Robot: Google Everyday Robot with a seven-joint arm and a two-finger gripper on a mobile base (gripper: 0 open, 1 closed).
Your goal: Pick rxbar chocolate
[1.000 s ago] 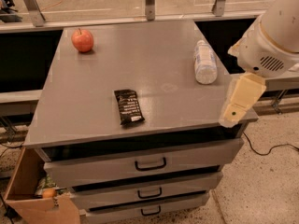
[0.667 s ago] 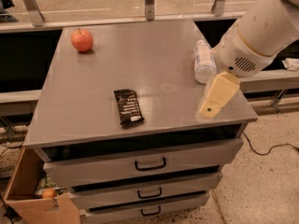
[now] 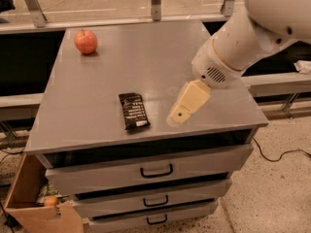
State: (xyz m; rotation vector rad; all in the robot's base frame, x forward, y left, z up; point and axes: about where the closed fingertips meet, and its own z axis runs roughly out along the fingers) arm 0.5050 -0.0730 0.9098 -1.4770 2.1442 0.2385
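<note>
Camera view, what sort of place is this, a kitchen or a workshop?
Probably a lab or workshop: a grey metal cabinet with handled drawers, a speckled hard floor with a loose black cable. The robot's cream gripper hovers above the cabinet top, beside the flat black wrapped bar.

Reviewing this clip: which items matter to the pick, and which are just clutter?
Job:
black snack bar, on the cabinet near its front edge
pincer, just right of the bar

Lying about:
apple, back left corner
cardboard box, low left
</note>
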